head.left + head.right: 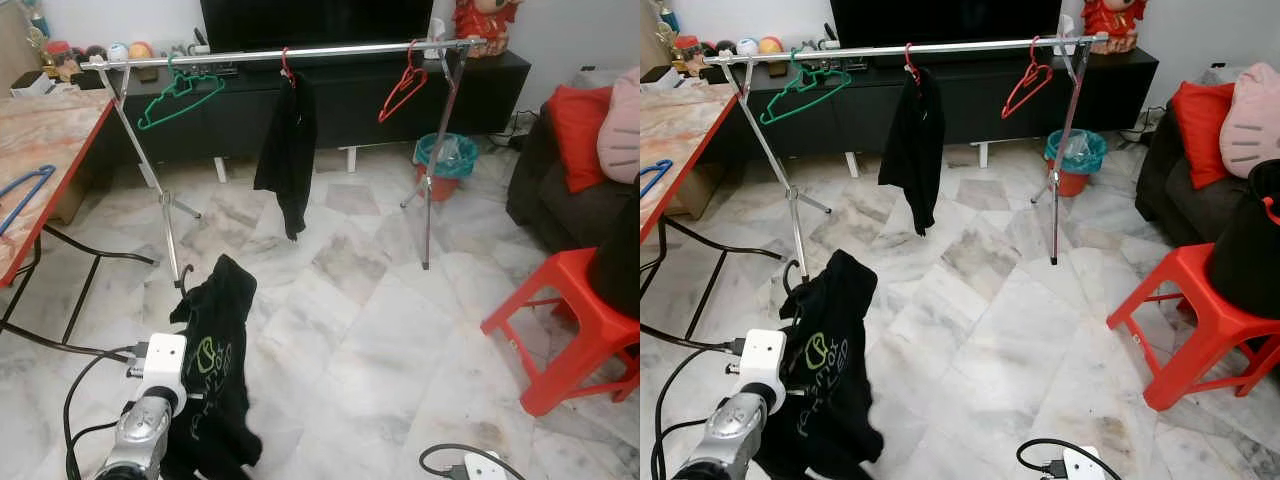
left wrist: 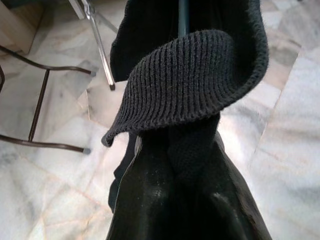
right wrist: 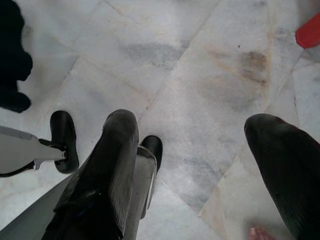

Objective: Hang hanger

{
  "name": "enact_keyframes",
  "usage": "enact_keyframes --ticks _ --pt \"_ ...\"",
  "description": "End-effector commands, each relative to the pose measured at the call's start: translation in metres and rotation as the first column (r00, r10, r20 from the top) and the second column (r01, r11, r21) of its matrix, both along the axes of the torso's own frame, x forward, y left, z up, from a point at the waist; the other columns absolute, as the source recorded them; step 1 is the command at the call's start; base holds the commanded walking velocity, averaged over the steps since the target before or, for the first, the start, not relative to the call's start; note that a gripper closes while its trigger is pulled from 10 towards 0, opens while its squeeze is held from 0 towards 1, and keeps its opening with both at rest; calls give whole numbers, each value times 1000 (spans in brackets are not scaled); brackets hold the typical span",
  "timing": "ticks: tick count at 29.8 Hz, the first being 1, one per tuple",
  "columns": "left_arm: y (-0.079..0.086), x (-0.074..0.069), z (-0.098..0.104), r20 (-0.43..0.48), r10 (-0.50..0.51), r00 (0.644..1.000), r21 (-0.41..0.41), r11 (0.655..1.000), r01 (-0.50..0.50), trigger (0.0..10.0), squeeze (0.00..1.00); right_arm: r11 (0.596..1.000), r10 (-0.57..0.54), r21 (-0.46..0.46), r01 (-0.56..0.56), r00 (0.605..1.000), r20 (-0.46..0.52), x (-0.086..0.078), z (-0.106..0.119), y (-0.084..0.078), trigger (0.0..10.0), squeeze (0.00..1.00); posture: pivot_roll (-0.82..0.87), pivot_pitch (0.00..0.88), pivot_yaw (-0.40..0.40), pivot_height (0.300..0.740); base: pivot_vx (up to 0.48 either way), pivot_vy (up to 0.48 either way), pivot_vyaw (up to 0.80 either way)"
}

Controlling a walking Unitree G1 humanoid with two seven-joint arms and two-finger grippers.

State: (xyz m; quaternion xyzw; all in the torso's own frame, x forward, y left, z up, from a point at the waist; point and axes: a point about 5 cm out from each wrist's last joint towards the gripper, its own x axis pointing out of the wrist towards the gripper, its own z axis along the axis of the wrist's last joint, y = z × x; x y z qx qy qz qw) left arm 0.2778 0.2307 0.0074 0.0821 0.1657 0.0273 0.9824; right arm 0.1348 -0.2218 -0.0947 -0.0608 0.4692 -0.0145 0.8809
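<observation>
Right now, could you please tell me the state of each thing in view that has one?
Left gripper: shut on the black garment, holding it up.
Right gripper: jaws open, empty, over the floor.
Green hanger: empty, on the rail.
Red hanger: empty, on the rail.
Black top: hanging from the rail.
Blue hanger: lying on the table.

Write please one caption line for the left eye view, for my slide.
Left gripper lifts a black garment on a hanger toward a clothes rail holding green hanger, red hanger and black top.
</observation>
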Motion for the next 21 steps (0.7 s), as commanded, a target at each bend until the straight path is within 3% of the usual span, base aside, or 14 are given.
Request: enact_keyframes --ticks 1,11,15,21 --pt "2 8 9 43 23 999 -18 1000 -22 10000 0 1000 -26 10 27 1000 -8 -2 -1 -1 10000 0 -56 0 66 740 0 0 0" --pt "-7 11 10 47 10 999 -37 999 -8 10000 0 999 -40 21 40 999 -5 0 -2 5 10000 0 -57 0 74 740 0 0 0" --pt "-8 12 11 51 10 999 -42 999 -8 10000 0 999 -48 26 48 999 4 3 -2 10 10000 0 -56 0 73 740 0 0 681" --pt "-6 14 13 55 17 998 -45 999 -14 10000 0 997 -62 41 62 998 10 5 -1 11 10000 0 -57 5 74 740 0 0 0"
